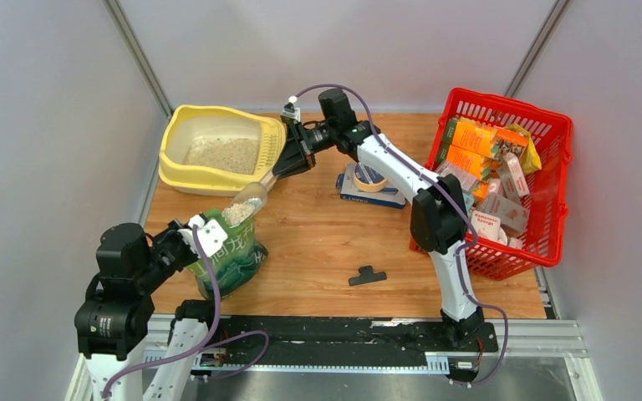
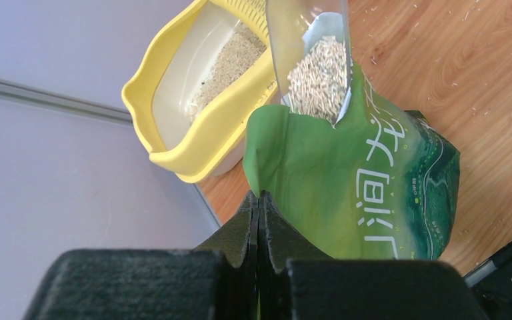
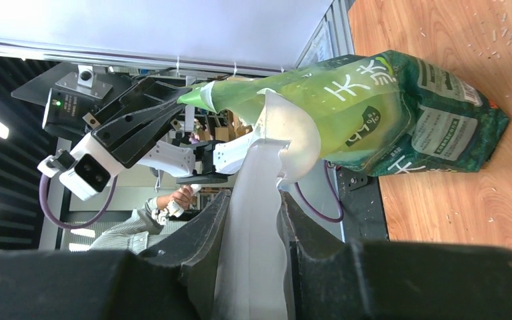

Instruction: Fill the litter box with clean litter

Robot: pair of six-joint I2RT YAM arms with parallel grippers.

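Note:
The pale yellow litter box stands at the back left with a patch of beige litter in it; it also shows in the left wrist view. The green pouch stands upright and open near the front left. My left gripper is shut on the pouch's top edge. My right gripper is shut on the handle of a translucent scoop. The scoop holds litter and sits at the pouch's mouth. In the right wrist view the gripper clamps the scoop handle, with the pouch beyond.
A red basket with orange and pink cartons stands at the right. A tape roll lies on a flat box mid-table. A small black clip lies near the front. Grey walls close in on the left and at the back.

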